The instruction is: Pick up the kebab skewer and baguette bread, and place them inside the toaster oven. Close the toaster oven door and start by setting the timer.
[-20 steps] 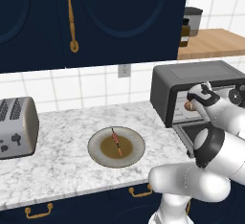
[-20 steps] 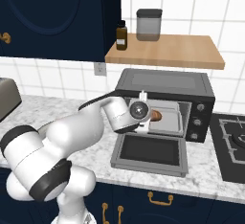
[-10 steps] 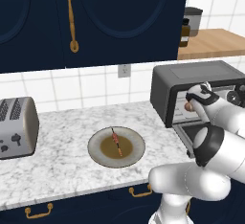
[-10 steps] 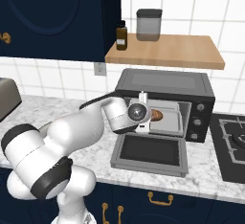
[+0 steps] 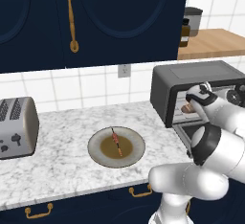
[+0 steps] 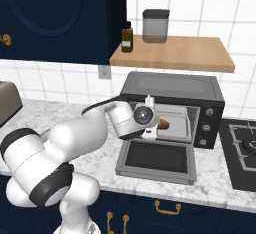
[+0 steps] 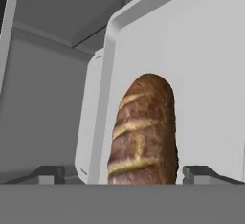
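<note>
Inside the toaster oven, at its open mouth, the tool sits with its fingers spread wide, one tip on each side of the baguette bread. Gaps show between both tips and the crust, so the loaf is not gripped. It lies on a pale tray inside the cavity, its long axis running away from the hand camera, pale slashes across the brown crust visible.

From the right base view, the baguette bread shows as a brown end just past the tool, resting on the tray at rack level. The toaster oven door is dropped fully down, flat over the tabletop, dark glass facing up. Knobs sit on the oven's right front panel.

From the left base view, the tool is at the oven opening with a bit of the loaf visible beside it. The toaster oven stands at the right end of the marble tabletop.

The kebab skewer lies on the round plate, near the middle of the tabletop, well apart from the oven. It points roughly front to back across the plate's brown centre.

A silver two-slot toaster stands at the far left. A wooden shelf above the oven carries a dark bottle and a grey canister.
</note>
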